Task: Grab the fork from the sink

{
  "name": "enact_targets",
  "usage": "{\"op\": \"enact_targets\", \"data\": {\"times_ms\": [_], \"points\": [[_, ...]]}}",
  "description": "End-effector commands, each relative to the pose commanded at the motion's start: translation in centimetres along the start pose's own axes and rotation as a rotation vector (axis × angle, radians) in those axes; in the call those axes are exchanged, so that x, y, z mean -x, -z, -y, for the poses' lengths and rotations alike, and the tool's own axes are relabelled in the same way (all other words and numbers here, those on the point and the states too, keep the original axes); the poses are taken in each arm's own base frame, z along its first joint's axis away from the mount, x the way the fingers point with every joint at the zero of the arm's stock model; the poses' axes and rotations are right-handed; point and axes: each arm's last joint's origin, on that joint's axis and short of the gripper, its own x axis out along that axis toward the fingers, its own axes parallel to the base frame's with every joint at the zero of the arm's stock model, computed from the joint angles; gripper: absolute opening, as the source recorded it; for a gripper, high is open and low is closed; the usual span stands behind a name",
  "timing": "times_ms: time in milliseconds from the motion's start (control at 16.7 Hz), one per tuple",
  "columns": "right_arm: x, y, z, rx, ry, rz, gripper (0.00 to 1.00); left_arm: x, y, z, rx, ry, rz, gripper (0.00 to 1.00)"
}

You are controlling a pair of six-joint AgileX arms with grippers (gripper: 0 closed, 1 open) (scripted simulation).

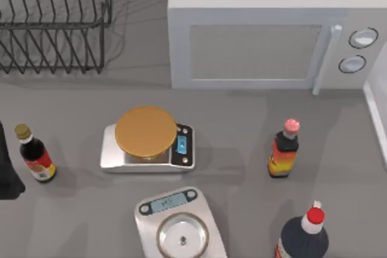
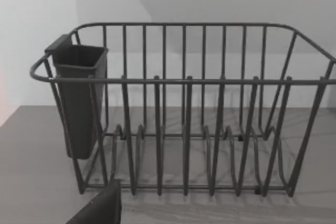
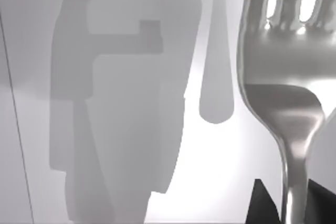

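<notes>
Right end effector (image 3: 294, 203) is clamped on the fork (image 3: 283, 77) handle, above the pale sink (image 3: 173, 171) floor; the grab looks done. Left arm parked facing the dish rack (image 2: 184, 108); can't tell its grip state.

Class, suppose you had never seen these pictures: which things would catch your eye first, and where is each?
In the right wrist view, a shiny fork looms close over a pale surface, its handle running down between the right tool's dark fingers. From above, the white microwave dominates the back, and a scale with a round orange platter sits mid-counter.
</notes>
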Motion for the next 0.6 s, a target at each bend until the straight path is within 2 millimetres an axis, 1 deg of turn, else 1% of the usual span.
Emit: {"op": "enact_targets", "data": {"times_ms": [180, 300, 420, 480, 600], "points": [[-0.1, 0.0, -0.1, -0.001, 0.000, 0.000, 0.00, 0.0, 0.0, 0.0, 0.000, 0.000, 0.000, 1.00], [0.8, 0.2, -0.7, -0.021, 0.013, 0.015, 0.00, 0.0, 0.0, 0.0, 0.000, 0.000, 0.000, 1.00], [2.5, 0.8, -2.2, -0.059, 0.033, 0.041, 0.00, 0.0, 0.0, 0.0, 0.000, 0.000, 0.000, 1.00], [3.5, 1.4, -3.3, -0.079, 0.042, 0.053, 0.00, 0.0, 0.0, 0.0, 0.000, 0.000, 0.000, 1.00], [5.6, 3.0, -6.3, -0.114, 0.055, 0.076, 0.00, 0.0, 0.0, 0.0, 0.000, 0.000, 0.000, 1.00]]}}
